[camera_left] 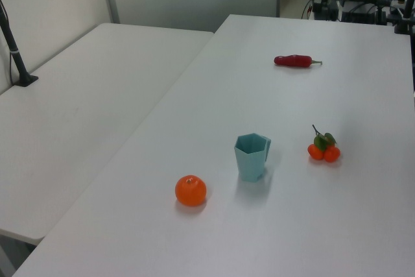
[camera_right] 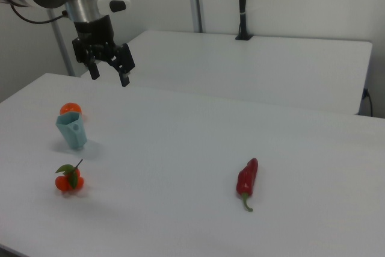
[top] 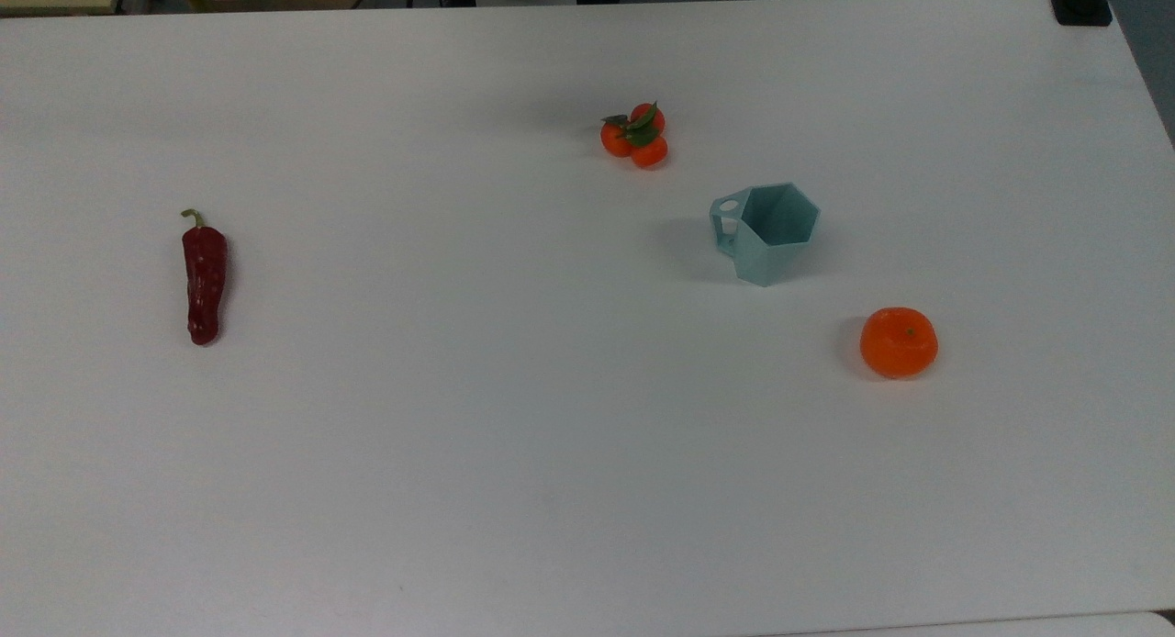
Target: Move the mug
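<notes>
The pale teal faceted mug [top: 767, 231] stands upright on the white table [top: 514, 435], its small holed handle toward the top view's left. It also shows in the left view as the mug [camera_left: 251, 156] and in the right view as the mug [camera_right: 72, 130]. In the right view my gripper [camera_right: 109, 77] hangs open in the air, well above the table and up and to the right of the mug, with nothing between its black fingers.
An orange [top: 899, 341] lies close to the mug, a cluster of small tangerines with leaves [top: 635, 136] sits on its other side, and a red chili pepper [top: 204, 281] lies far off. A second white table [camera_left: 78, 115] adjoins. A black post [camera_left: 13, 47] stands there.
</notes>
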